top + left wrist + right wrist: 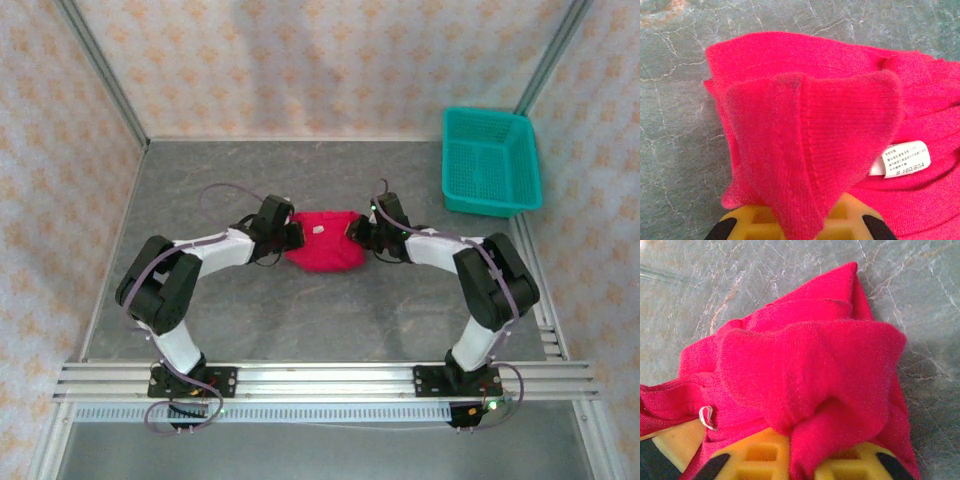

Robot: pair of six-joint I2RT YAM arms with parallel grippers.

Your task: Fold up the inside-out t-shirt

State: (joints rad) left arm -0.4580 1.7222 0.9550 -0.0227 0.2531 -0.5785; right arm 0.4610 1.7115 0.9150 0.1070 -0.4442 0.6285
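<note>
Grey marbled tabletop [300, 320] lies under me, patterned walls around it, a teal basket [490, 160] in the far right corner. The red t-shirt [323, 240] sits bunched at mid-table between my two claws, its white tag [900, 161] facing up. My left gripper [799, 226] is clamped on a fold of it. My right gripper [799, 462] has cloth between its fingers; whether it grips, I cannot tell
</note>
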